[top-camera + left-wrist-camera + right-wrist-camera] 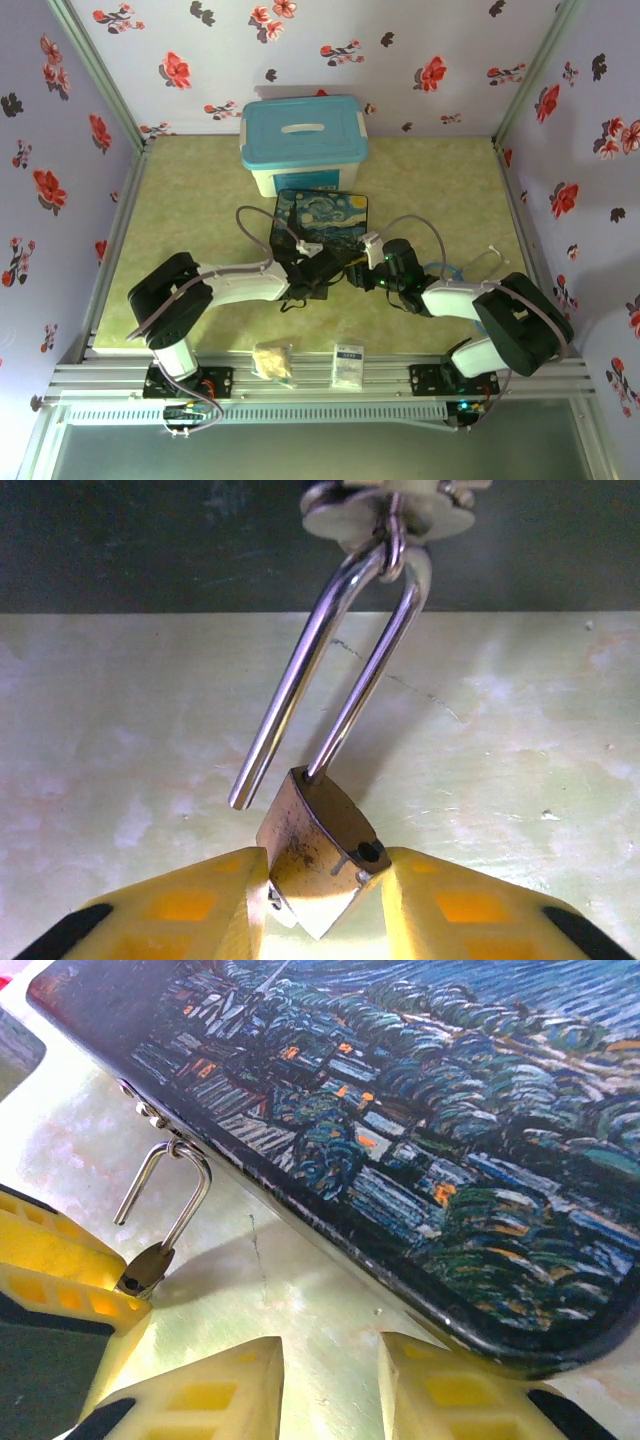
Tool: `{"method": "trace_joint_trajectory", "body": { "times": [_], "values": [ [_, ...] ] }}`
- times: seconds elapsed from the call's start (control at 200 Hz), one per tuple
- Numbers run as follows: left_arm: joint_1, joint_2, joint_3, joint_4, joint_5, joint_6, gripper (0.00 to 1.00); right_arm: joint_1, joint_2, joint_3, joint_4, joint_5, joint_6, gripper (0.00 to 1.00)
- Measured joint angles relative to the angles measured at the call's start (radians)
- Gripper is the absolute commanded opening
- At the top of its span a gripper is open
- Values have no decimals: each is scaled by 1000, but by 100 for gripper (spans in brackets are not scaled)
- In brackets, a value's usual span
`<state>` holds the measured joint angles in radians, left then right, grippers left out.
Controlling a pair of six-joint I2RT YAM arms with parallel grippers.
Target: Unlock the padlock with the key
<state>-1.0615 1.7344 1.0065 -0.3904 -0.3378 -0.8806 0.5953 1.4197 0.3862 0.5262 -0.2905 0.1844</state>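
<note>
The left gripper (322, 880) stands narrow, with the brass body of the padlock (318, 852) between its yellow fingers (190, 912). The body touches a finger at 9 o'clock and another at 3 o'clock, so it looks pinched. The body is tilted, its top leaning toward 1 o'clock. The shackle (303, 680) rises from it toward 1 o'clock and hooks through the hasp (385, 505) on the edge of the tin (400, 1110). The lock is open: the leg on the 3 o'clock side stays in the body, while the leg on the 9 o'clock side hangs free beside it, its end clear of the hole (368, 853) in the body's top.

In the right wrist view the padlock sits at 9 o'clock, just off the tin's near edge, its body against a left finger. The right gripper (332, 1345) is at 6 o'clock there, its fingers a moderate gap apart with bare table (290, 1280) showing between them, near the tin's rim but apart from the padlock.

From above, both wrists meet at the middle of the table, at 6 o'clock of the tin. A blue-lidded box (303, 140) stands touching the tin at its 12 o'clock side. On the near rail at 6 o'clock lie a small bag (272, 360) and a white packet (348, 366), side by side
</note>
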Motion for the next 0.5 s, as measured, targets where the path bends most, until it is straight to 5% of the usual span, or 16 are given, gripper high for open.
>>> {"method": "trace_joint_trajectory", "body": {
  "times": [0.215, 0.5],
  "values": [
    [-2, -47, -43, 28, -2, 7, 57, 0, -13, 2, -25, -1, 39, 47],
    [40, -349, -187, 160, 45, 55, 91, 0, -120, 5, -70, 0, 146, 66]
  ]
}}
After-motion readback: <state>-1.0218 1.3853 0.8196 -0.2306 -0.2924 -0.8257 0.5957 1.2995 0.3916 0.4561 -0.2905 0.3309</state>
